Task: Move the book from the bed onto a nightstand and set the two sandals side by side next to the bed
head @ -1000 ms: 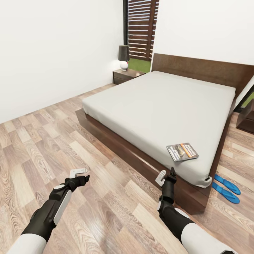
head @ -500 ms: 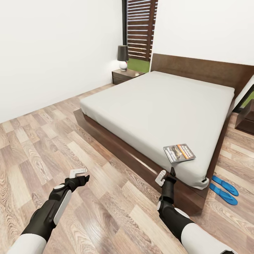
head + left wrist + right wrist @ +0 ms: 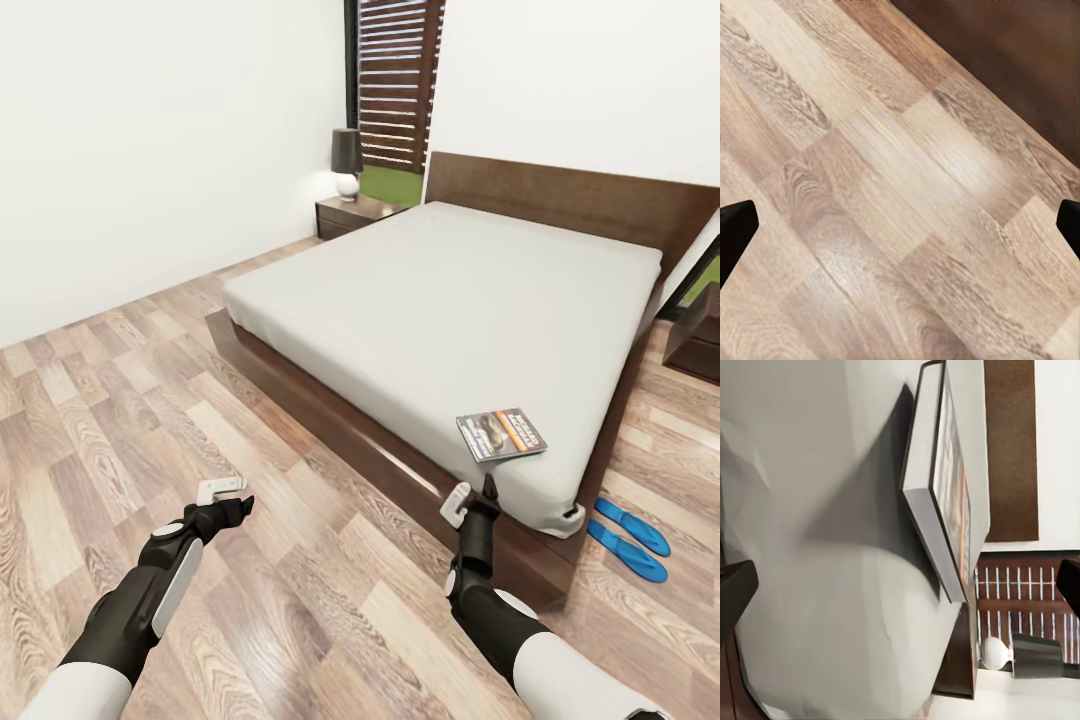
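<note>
The book (image 3: 501, 434) lies flat near the close corner of the bed's grey mattress (image 3: 430, 290); it has a dark cover with an orange band. My right gripper (image 3: 472, 495) is open, just short of the mattress edge and right below the book. In the right wrist view the book (image 3: 941, 487) rests on the mattress (image 3: 810, 525) straight ahead, between the wide-apart fingertips (image 3: 735, 592). The two blue sandals (image 3: 630, 533) lie together on the floor at the bed's close right corner. My left gripper (image 3: 225, 497) hangs open over bare wood floor (image 3: 900, 195).
A dark nightstand (image 3: 355, 212) with a black-shaded lamp (image 3: 347, 162) stands at the far left of the headboard (image 3: 570, 195). The second nightstand (image 3: 700, 335) is at the right edge. The dark bed frame (image 3: 330, 420) runs between my arms. Wood floor stretches left to the white wall.
The whole head view has shifted slightly, so the camera has moved toward the bed; the book now sits closer to my right gripper. Both arms hold the same pose.
</note>
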`<state>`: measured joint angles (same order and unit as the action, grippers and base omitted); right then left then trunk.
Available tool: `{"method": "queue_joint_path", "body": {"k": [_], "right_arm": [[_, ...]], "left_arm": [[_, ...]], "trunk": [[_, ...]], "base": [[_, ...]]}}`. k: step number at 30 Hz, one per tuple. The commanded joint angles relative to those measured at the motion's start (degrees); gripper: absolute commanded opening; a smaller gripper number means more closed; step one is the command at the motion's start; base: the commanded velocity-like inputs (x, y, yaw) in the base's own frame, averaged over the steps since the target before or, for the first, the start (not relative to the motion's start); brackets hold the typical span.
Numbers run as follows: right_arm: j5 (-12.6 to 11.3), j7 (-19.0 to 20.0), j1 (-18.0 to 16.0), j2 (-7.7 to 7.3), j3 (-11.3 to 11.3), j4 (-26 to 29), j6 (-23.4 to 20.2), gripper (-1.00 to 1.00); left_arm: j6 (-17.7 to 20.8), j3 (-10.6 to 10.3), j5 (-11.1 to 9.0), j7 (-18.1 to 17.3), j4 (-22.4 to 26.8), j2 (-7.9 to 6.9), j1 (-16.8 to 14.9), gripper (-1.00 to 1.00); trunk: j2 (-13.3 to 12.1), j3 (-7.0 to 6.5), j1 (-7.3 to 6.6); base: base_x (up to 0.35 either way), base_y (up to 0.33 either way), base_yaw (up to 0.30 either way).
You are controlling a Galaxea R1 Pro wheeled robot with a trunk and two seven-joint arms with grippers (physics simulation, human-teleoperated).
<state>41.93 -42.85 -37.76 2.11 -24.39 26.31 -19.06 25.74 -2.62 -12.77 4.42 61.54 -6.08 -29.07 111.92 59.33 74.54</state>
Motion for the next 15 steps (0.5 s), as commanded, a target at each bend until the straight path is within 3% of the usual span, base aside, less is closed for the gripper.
{"method": "queue_joint_path", "body": {"k": [1, 7, 15], "right_arm": [[0.3, -0.1, 0.0, 0.00, -0.1, 0.0, -0.5, 1.00], [0.2, -0.2, 0.0, 0.00, -0.1, 0.0, -0.5, 1.00], [0.2, -0.2, 0.0, 0.00, -0.1, 0.0, -0.5, 1.00]], "left_arm": [[0.2, -0.2, -0.6, 0.5, 0.1, -0.07, 0.0, 1.00], [0.3, -0.2, -0.6, 0.5, 0.1, -0.07, 0.0, 1.00], [0.2, -0.2, -0.6, 0.5, 0.1, -0.07, 0.0, 1.00]], "trunk": [[-0.4, -0.14, -0.23], [-2.8, -1.22, -1.55], [-2.8, -1.22, -1.55]], "base": [[0.000, -0.006, 0.000], [0.000, -0.001, 0.000], [0.000, 0.000, 0.000]]}}
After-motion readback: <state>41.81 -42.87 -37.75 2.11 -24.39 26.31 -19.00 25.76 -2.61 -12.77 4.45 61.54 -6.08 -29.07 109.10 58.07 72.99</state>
